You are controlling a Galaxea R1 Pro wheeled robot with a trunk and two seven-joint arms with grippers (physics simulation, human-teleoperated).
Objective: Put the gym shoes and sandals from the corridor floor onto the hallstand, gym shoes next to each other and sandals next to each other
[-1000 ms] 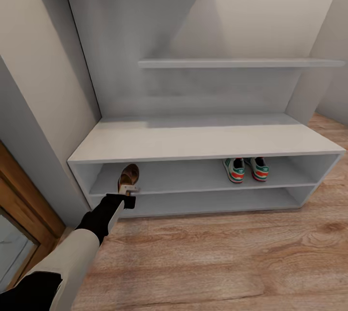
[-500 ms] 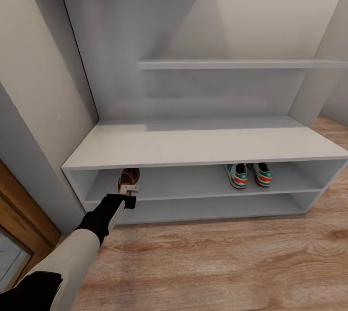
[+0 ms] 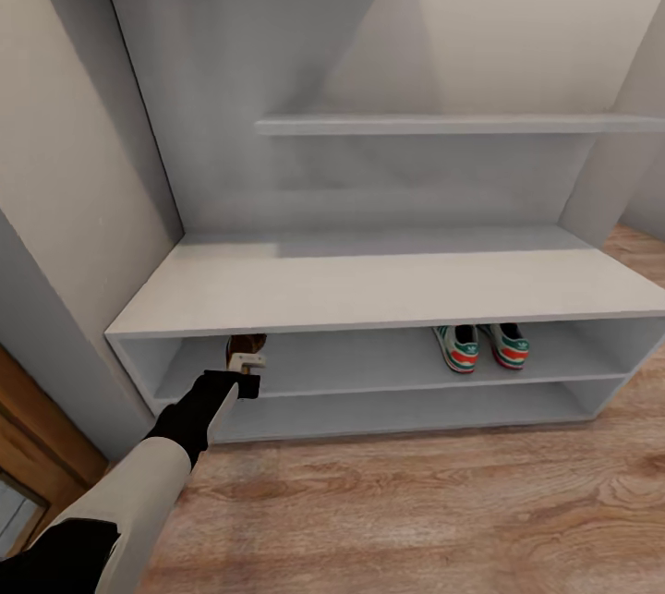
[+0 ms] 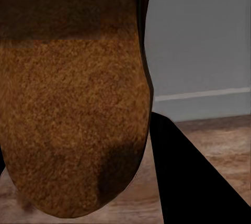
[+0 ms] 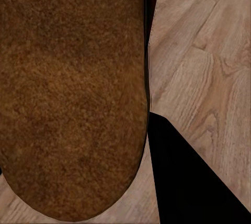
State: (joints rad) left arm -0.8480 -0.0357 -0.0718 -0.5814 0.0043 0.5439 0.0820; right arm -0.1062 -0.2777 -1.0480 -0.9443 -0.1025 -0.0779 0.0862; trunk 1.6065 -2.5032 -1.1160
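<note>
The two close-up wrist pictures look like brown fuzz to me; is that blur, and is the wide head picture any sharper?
Head view: fairly sharp; the gym shoes read clearly, though the bench top shades that shelf of the hallstand. Left wrist view: a sandal sits so close that it shows as grainy brown texture, dark along one edge. Right wrist view: another sandal looks equally grainy, while the corridor floor shows crisp wood grain.

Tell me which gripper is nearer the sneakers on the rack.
Cannot tell. The left gripper, holding a sandal, is at the shelf's far end from the sneakers; the right gripper's place is unclear.
</note>
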